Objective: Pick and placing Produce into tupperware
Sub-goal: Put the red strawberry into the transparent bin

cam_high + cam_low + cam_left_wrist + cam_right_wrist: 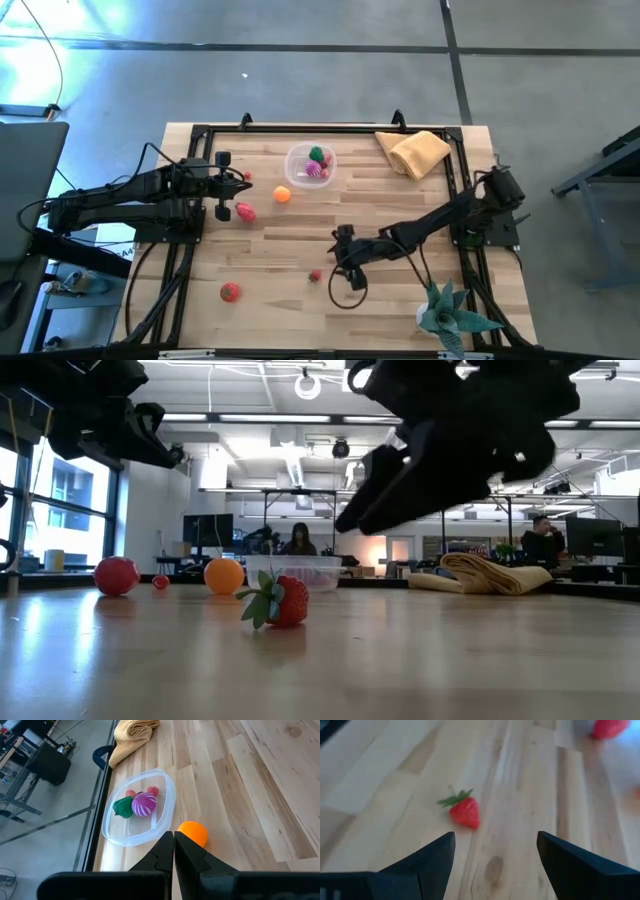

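Note:
The clear tupperware (309, 166) stands at the table's far middle and holds a green piece (122, 806), a magenta piece (144, 803) and red ones. On the wood lie an orange ball (282, 195), a pink-red piece (244, 211), a red piece (230, 291) and a strawberry (465, 813) on its side. My right gripper (495, 845) hangs open above the table, slanting down, just short of the strawberry (315, 276). My left gripper (173, 842) waits shut above the table's left side, pointing toward the tupperware.
A tan cloth (414, 152) lies folded at the far right corner and a teal spiky plant (450, 312) stands at the near right. A black frame (300, 128) borders the table. Bare wood lies around the strawberry. People sit at desks in the room beyond.

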Controlling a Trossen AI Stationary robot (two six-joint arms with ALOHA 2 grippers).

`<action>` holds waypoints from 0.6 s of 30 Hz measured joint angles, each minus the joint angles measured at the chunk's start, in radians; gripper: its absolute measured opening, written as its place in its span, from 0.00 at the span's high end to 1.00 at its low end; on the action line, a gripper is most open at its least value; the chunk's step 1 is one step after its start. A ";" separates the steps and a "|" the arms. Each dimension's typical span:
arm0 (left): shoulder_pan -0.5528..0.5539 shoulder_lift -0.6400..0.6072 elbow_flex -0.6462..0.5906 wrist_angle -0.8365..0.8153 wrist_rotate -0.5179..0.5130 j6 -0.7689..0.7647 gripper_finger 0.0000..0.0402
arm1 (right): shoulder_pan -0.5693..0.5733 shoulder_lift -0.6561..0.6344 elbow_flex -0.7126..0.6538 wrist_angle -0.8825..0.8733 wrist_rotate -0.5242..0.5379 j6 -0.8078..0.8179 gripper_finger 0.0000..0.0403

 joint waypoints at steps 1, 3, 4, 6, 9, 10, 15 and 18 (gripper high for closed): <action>0.000 0.000 0.000 0.000 0.000 0.000 0.99 | 0.001 0.017 0.002 0.004 -0.001 -0.008 0.32; 0.000 0.000 0.000 0.000 0.000 0.000 0.99 | -0.003 0.051 0.016 0.011 -0.003 -0.013 0.32; 0.000 0.000 0.000 0.000 0.000 0.000 0.99 | -0.004 0.067 0.025 0.028 -0.008 -0.024 0.32; 0.000 0.000 0.000 0.000 0.000 0.000 0.99 | -0.005 0.095 0.050 0.047 -0.028 -0.062 0.32; 0.000 0.000 0.000 0.000 0.000 0.000 0.99 | -0.002 0.137 0.086 0.040 -0.059 -0.082 0.32; 0.000 0.000 0.000 0.000 0.000 0.000 0.99 | -0.002 0.151 0.095 0.032 -0.076 -0.084 0.32; 0.000 0.000 0.000 0.000 0.000 0.000 0.99 | -0.003 0.194 0.134 0.030 -0.104 -0.093 0.32; 0.000 0.000 0.000 0.000 0.000 0.000 0.99 | -0.002 0.195 0.140 0.013 -0.090 -0.111 0.32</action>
